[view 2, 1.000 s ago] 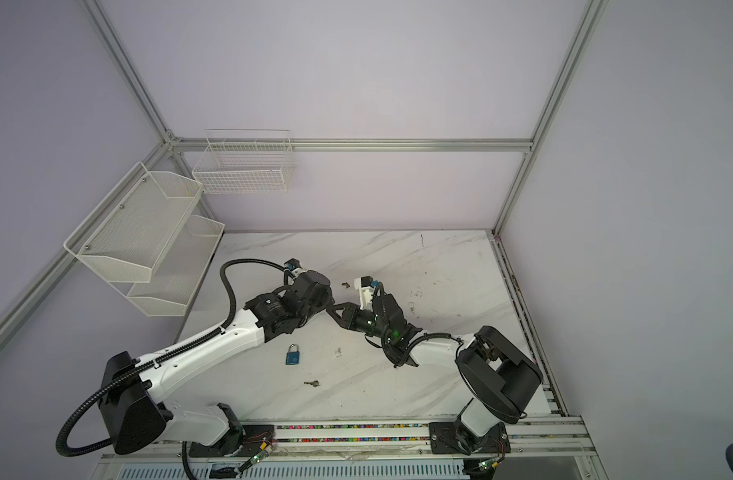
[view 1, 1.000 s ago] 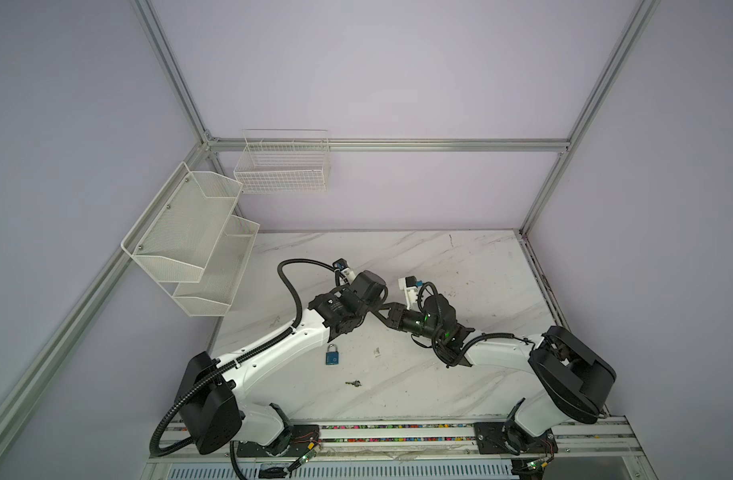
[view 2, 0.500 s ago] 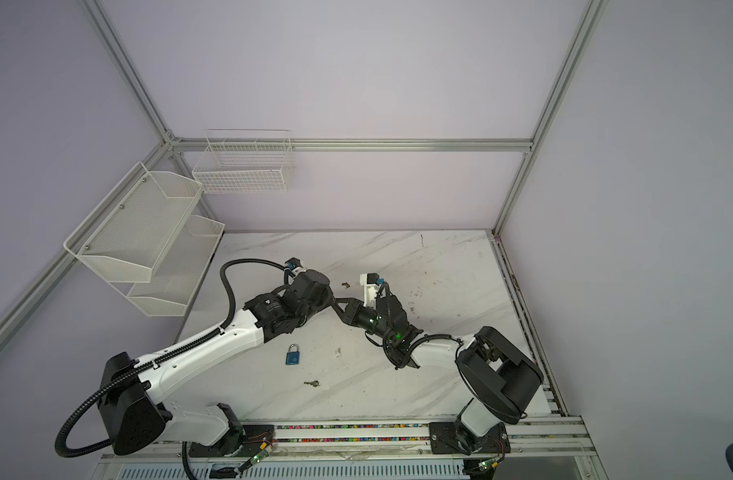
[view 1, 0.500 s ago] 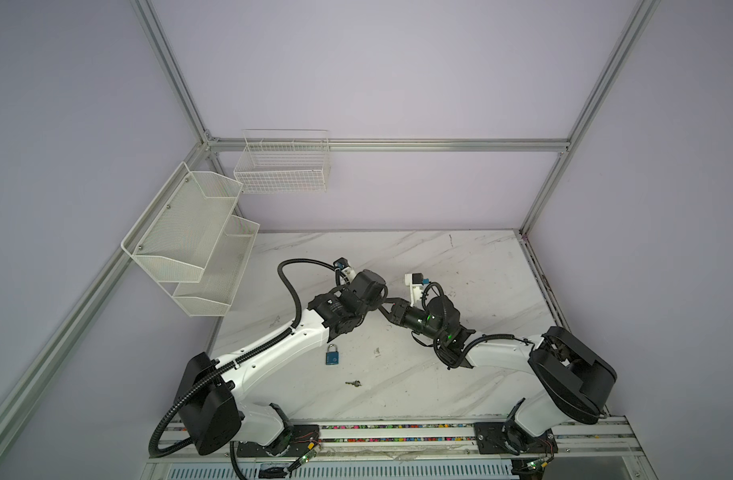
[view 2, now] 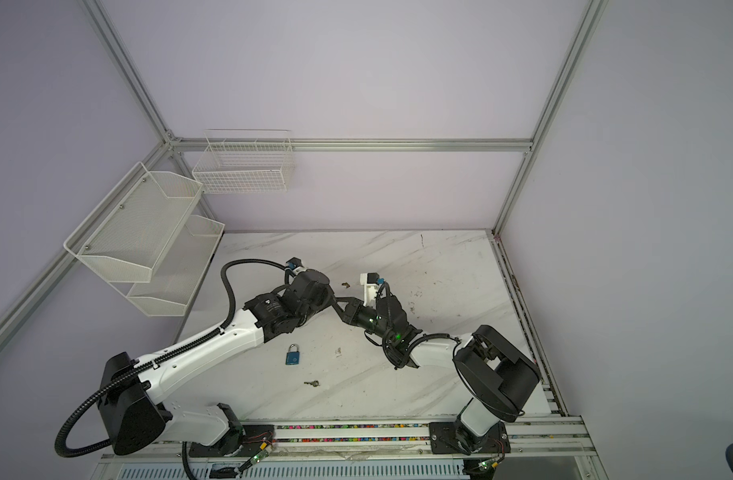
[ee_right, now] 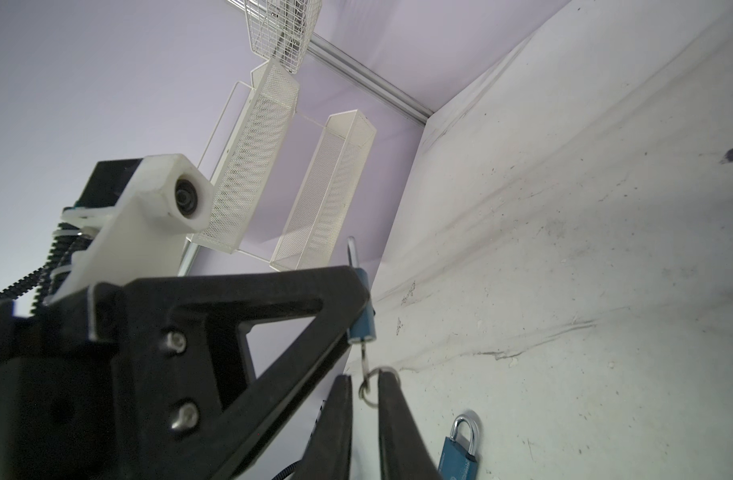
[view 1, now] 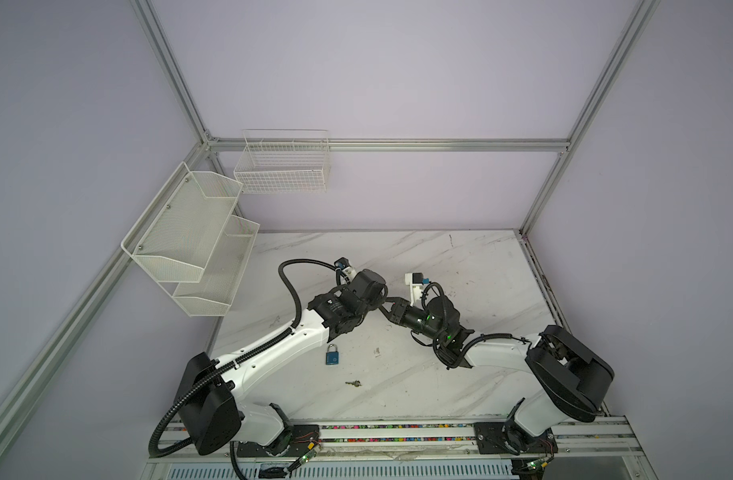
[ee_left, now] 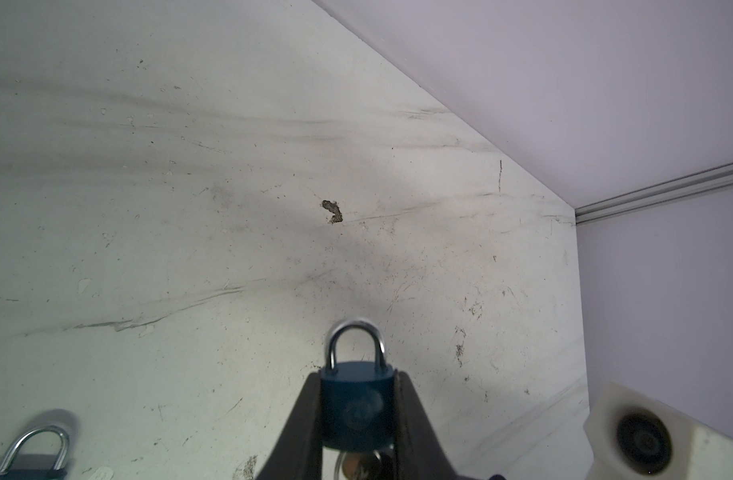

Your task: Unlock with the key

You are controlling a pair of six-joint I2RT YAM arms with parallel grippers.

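Observation:
My left gripper (ee_left: pixel 358 376) is shut on a dark blue padlock (ee_left: pixel 356 411), shackle pointing away from the wrist, held above the table. A key (ee_right: pixel 363 357) sticks out of the padlock's (ee_right: pixel 362 307) underside, with a key ring (ee_right: pixel 371 388) hanging from it. My right gripper (ee_right: pixel 364 378) faces the left one, its fingers narrowly apart on either side of the ring and key head, with a gap still showing. In both top views the two grippers meet at mid-table (view 1: pixel 384 303) (view 2: pixel 336 301); the padlock and key are hidden there.
A second blue padlock (view 1: pixel 332 356) (view 2: pixel 292 356) lies on the marble table, with a loose key (view 1: pixel 353 383) (view 2: pixel 312 383) in front of it. A two-tier mesh shelf (view 1: pixel 190 241) and a wire basket (view 1: pixel 281 166) hang on the left and back walls.
My right gripper has stayed close to the left gripper and its fingers have narrowed around the key. The left arm and its padlock have stayed still.

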